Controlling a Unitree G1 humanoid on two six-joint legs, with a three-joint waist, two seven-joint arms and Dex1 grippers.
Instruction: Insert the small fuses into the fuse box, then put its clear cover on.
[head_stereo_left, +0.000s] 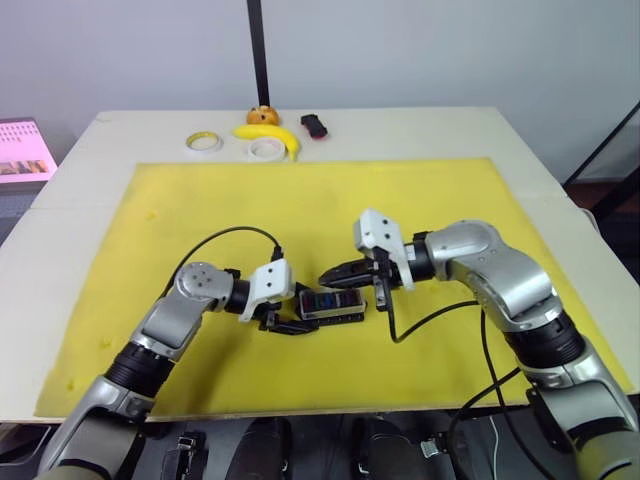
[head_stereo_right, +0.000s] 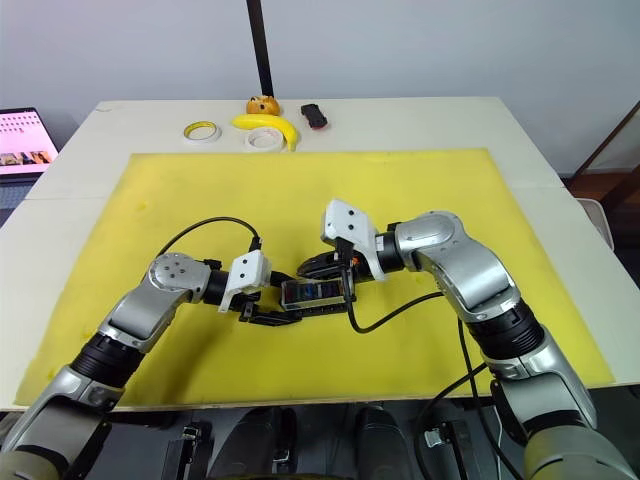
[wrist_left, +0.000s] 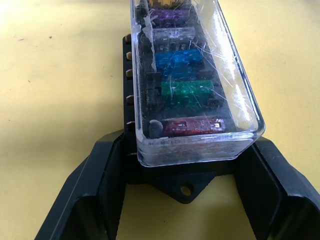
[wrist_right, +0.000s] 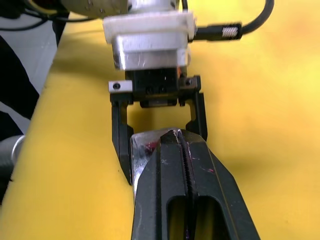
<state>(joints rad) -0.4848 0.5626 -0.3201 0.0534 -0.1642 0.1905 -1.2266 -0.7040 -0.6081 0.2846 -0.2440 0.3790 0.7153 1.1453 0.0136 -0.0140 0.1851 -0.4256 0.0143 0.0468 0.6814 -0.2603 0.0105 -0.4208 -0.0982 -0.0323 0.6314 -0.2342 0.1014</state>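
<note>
The black fuse box lies on the yellow mat between my two grippers. The clear cover sits on top of it. Through the cover I see the small fuses in a row: red, green, blue, then grey, purple and yellow. My left gripper grips the box's left end, one finger on each side of the base. My right gripper is shut, its tips reaching in above the cover from the right.
At the table's far edge lie two tape rolls, a banana, an orange object and a black-and-red gadget. A black pole rises behind them. A laptop screen is at far left.
</note>
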